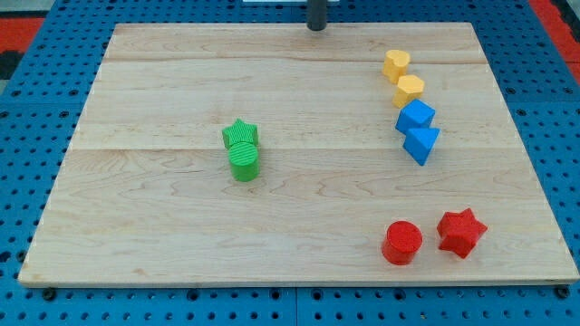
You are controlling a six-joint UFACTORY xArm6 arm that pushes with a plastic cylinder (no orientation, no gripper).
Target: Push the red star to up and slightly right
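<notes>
Eight small blocks with finely ribbed, matte surfaces lie on the desk (181,81), a pale board of glued wooden planks with visible grain and seam lines. Red star (462,232) sits near the view's bottom right corner, just beside a red cylinder (401,243) on its left; the two stand slightly apart. Up the view's right side runs a close column: a yellow block (396,64) at the top, a second yellow block (410,90) below it, then a blue block (415,117) and a blue triangular block (421,143); the exact shapes of the first three are hard to make out. Left of centre, a green star (240,134) touches a green cylinder (244,160) beneath it. Around the board lies a blue perforated mat (36,100), with a red perforated surface (18,23) showing at the upper corners. Only the lower part of the dark rod is visible, cut off by the view's top edge; my tip (316,28) rests at the board's far edge, well apart from every block. No grasping tool is fitted, so nothing is held.
</notes>
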